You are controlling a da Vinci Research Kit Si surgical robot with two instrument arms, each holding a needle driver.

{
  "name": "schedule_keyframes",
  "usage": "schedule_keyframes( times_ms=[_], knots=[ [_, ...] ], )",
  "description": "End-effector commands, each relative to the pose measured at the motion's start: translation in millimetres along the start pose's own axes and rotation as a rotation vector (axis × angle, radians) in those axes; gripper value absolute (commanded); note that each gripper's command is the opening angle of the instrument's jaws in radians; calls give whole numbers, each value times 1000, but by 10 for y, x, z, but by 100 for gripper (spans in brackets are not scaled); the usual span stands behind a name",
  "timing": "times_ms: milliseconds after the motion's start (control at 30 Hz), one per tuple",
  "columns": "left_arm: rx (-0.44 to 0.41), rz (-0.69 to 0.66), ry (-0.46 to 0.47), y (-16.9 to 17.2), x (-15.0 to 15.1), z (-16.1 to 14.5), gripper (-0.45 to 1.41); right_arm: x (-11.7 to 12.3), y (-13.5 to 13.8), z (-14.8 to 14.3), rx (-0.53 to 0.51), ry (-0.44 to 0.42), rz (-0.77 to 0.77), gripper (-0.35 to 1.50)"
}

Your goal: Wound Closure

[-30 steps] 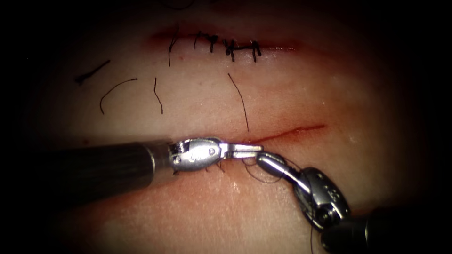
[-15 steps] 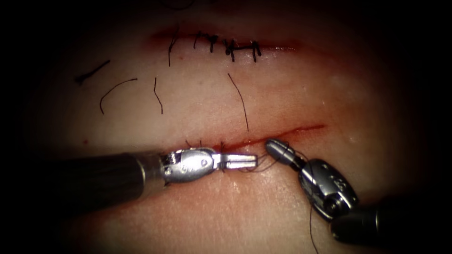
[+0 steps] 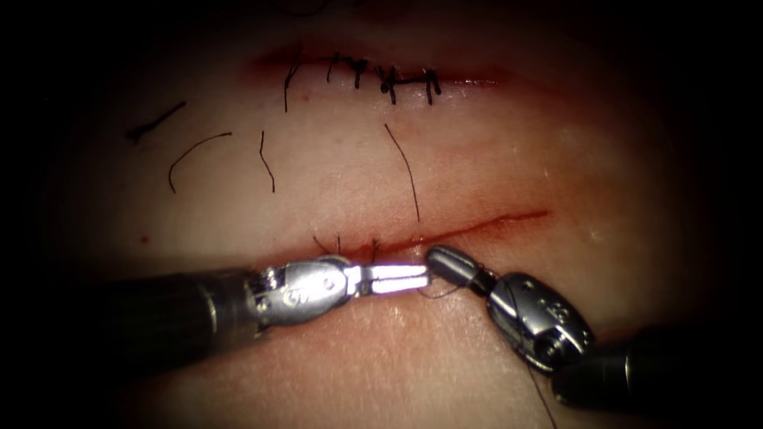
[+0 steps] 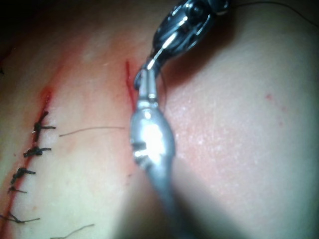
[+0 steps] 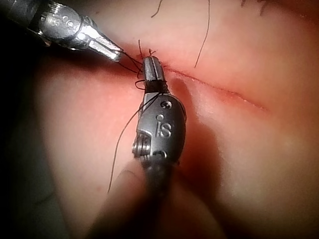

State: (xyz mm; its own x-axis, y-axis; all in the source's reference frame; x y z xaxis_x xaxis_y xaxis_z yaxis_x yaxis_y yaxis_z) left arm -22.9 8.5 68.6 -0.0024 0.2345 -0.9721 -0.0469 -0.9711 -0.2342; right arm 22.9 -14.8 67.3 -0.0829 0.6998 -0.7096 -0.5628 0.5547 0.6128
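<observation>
In the endoscope view a pool of light falls on the middle of the scene and fades on every side into a black surround. In the wrist views the light is strong and close, and soft shadows lie on the lit tissue.

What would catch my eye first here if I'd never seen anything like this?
Probably the two shiny metal tools meeting tip to tip over the pale tissue: the left tool and the right tool, with dark thread wound around the right one's closed jaws. They meet just below the red open cut, and farther up sits an older cut already closed with black stitches, with loose cut ends of thread lying between.
</observation>
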Motion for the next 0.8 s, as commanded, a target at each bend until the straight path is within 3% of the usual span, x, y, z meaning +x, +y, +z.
schedule_keyframes(
  times_ms=[33, 333, 700, 800],
  knots=[
    [0, -6, 0, 0, -3, 4, -45, -9, -4, 3, 1, -2, 2, -35],
    [14, -8, -5, 8, 4, 6, -45, -9, -4, 1, 4, -4, -28, -35],
    [9, -7, -12, 47, 25, -14, -45, -10, 0, 3, -16, -12, -35, -35],
    [-1, -7, -5, 58, 33, -9, -20, -10, 1, 4, -17, -13, -34, -35]
  ],
)
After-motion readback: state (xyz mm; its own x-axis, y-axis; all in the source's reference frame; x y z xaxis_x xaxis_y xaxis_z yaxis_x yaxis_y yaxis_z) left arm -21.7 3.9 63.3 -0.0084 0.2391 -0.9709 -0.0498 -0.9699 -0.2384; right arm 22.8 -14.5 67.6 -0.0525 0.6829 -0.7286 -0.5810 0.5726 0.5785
